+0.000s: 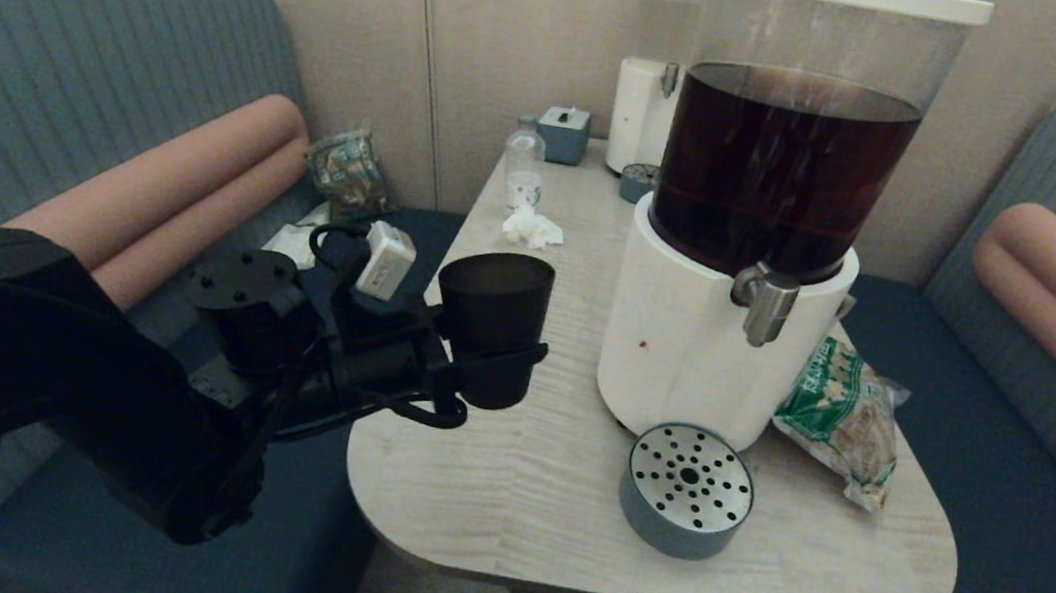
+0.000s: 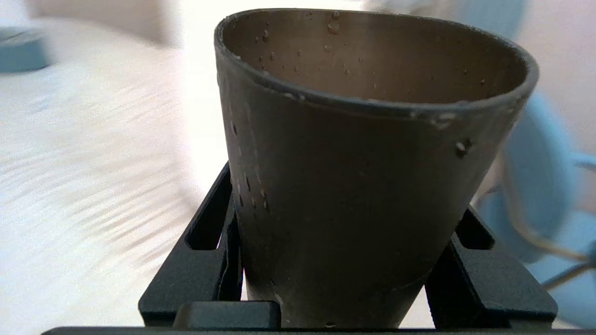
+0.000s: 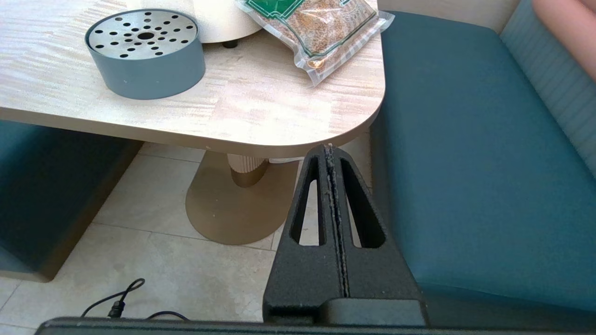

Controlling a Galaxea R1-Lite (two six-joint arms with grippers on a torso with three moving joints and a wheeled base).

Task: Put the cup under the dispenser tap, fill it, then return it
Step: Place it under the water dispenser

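Cup (image 1: 491,317) is up in the air over the left edge of the worktop (image 1: 513,496), clamped low on its body by the left pincer (image 1: 490,357), upright and looking empty apart from droplets on the wall. It's well apart from the tap (image 1: 766,304) on the big dispenser (image 1: 744,263) with the dark drink. Right pincer (image 3: 331,153) sits parked below the worktop edge, fingers pressed together on nothing.

My take on this bit: carry it across level, come in low enough to clear the spout, and set it on the round drip tray (image 1: 685,492), which sits just in front of the base. I'd line the rim up dead under the spout opening before letting anything flow, and steer clear of the snack bag (image 1: 841,416) beside the base.
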